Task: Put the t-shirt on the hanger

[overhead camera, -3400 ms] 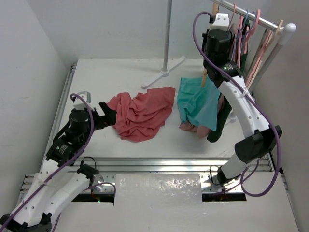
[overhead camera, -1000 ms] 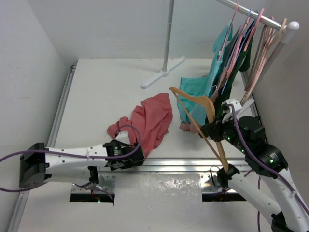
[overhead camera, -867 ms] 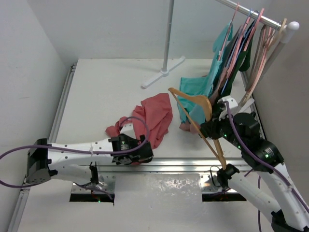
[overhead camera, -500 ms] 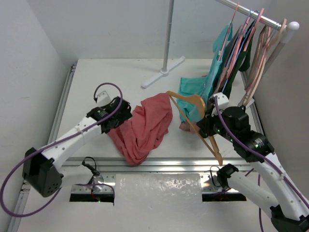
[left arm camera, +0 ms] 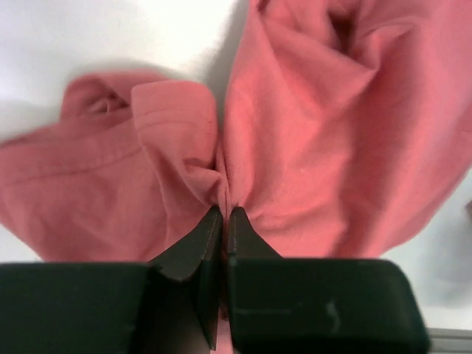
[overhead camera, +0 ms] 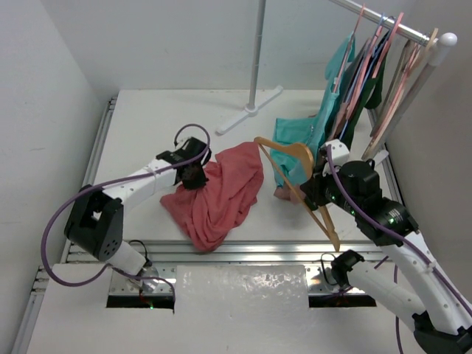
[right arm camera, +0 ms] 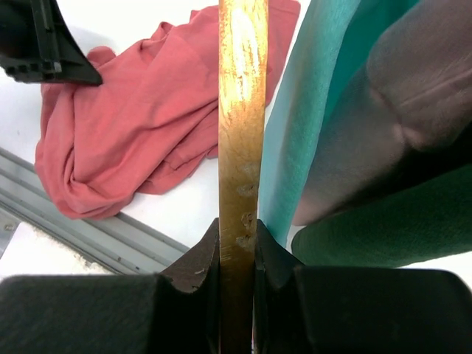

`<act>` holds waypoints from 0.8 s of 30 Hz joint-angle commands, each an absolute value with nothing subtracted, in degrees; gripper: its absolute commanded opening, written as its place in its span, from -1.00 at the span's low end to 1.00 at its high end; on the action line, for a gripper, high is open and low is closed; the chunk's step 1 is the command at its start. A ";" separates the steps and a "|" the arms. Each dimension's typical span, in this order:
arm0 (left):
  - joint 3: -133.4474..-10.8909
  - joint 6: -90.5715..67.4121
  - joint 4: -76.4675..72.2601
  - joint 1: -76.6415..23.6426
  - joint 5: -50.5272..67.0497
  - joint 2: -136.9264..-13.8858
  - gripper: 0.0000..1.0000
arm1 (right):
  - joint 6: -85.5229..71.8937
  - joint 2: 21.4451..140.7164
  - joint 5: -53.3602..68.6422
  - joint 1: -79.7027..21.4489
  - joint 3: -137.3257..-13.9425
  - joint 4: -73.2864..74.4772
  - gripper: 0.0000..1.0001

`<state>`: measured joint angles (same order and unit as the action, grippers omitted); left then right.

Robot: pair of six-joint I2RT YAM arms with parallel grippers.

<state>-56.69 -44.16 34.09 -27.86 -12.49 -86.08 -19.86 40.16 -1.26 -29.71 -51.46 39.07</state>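
The t-shirt (overhead camera: 217, 188) is now caught: my left gripper (left arm camera: 223, 215) has just closed from wide open onto a fold near its upper left edge.

It lies crumpled mid-table, left of the hanger (overhead camera: 299, 184). My right gripper (right arm camera: 237, 243) stays clamped on the hanger's wooden shoulder piece, holding it tilted above the table. I judge the cloth can now be lifted and opened toward the hanger, though this bunched pinch may not be the collar. The white table (overhead camera: 147, 133) sits between plain white walls. A clothes rail (overhead camera: 383, 22) at the far right carries a teal shirt (overhead camera: 295, 136) and other garments.
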 commanded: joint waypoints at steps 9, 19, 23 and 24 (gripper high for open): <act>-131.26 -20.05 53.94 -35.93 -21.60 -108.01 -1.00 | -18.02 45.97 -13.01 -28.74 -65.99 34.72 -1.00; -60.00 -46.74 37.30 -50.60 -35.42 -70.25 -1.00 | -18.02 39.12 -7.74 -28.65 -63.47 37.26 -1.00; -39.68 -54.83 31.21 -50.80 -33.05 -62.85 -1.00 | -18.98 37.27 -5.02 -28.65 -60.21 37.27 -1.00; -38.42 -53.89 28.24 -50.89 -32.44 -62.67 -1.00 | -18.98 37.09 -4.75 -28.65 -58.99 37.09 -1.00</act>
